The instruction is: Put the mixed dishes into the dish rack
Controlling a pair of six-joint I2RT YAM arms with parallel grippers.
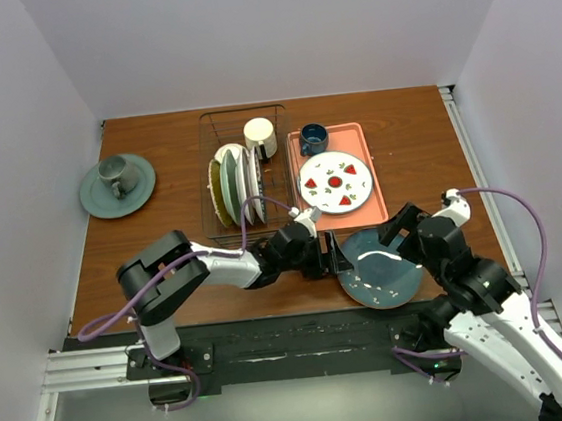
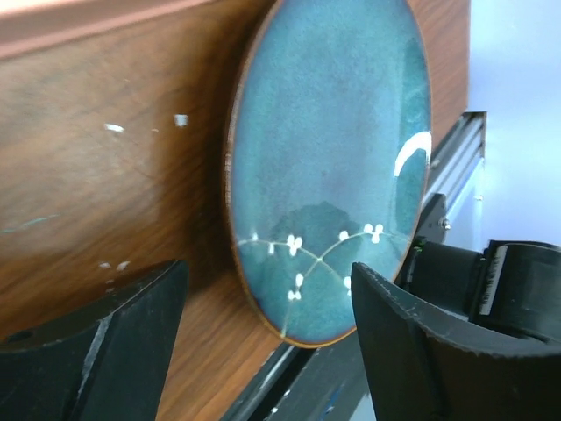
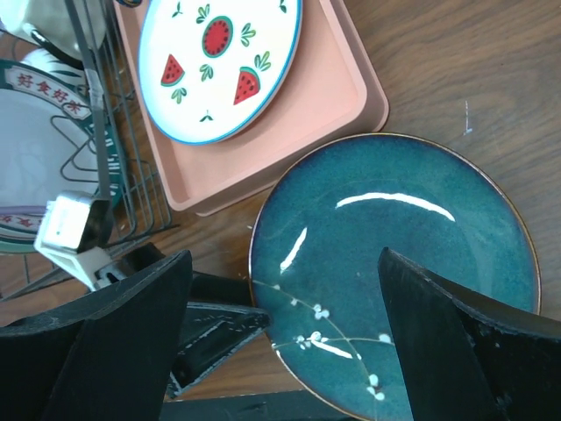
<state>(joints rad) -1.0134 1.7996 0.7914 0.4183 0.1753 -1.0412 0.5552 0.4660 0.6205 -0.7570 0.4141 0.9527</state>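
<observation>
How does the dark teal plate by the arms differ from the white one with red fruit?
The teal plate is dark with a thin white sprig; the white fruit plate is pale with a blue rim. The teal plate lies on bare table; the white fruit plate on a pink tray. Both are round, but only the white one lies flat.

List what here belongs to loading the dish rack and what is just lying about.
Job: dish rack; plates standing in it; cream mug; teal blossom plate.
Lying about: white plate with red fruit; pink tray; grey-green cup on its saucer.
</observation>
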